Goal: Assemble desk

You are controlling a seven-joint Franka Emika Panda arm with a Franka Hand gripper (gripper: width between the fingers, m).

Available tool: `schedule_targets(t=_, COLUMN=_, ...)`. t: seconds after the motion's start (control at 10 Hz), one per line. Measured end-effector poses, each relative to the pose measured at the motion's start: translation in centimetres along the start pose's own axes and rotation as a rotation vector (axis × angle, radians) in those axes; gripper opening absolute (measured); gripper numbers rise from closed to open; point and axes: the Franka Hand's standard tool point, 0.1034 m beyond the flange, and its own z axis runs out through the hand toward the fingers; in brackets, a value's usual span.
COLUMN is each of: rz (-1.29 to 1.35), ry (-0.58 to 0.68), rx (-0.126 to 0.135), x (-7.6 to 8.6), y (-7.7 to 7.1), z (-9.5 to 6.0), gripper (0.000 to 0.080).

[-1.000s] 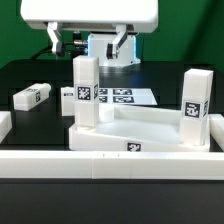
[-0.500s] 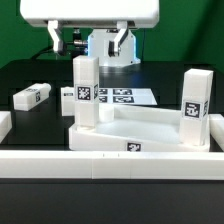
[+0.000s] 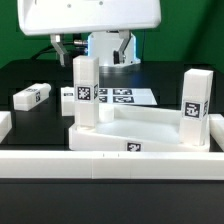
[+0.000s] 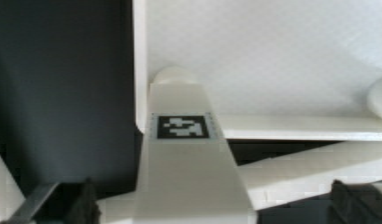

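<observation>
My pincer (image 4: 209,205): jaws at full spread, nothing held; I hang over the upright leg (image 3: 85,90) at the corner of the desk top (image 3: 160,140) on the exterior view's left. The desk top sits mid-table, just behind the long rail (image 3: 110,166). A second leg (image 3: 194,105) stands at its other near corner, and a loose leg (image 3: 32,96) lies well apart.

Handling, est.: hard plastic, light, stiff, smooth (may twist if pinched off-centre). Grip pt.: two opposite flat sides, near the top.

Clearance: open above. Tray rim and rail crowd the base; marker board (image 3: 125,97) lies behind.
</observation>
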Motion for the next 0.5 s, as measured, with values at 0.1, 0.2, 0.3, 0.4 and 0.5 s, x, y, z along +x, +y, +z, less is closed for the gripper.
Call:
schedule_targets(t=0.1, rz=0.009, ry=-0.073, rx=0.010, x=-0.2, y=0.0, z=0.1, gripper=0.0648)
schedule_targets(t=0.2, rz=0.020, ry=-0.065, rx=0.007, x=0.5, y=0.2, z=0.1, gripper=0.0648)
schedule_targets(t=0.3, rz=0.028, ry=-0.073, rx=0.000, x=0.7, y=0.3, z=0.1, gripper=0.0648)
schedule_targets(t=0.4, rz=0.028, ry=-0.076, rx=-0.017, x=1.2, y=0.4, z=0.0, gripper=0.0648)
schedule_targets(t=0.5, rz=0.024, ry=-0.075, rx=-0.028, x=1.4, y=0.3, z=0.0, gripper=0.0648)
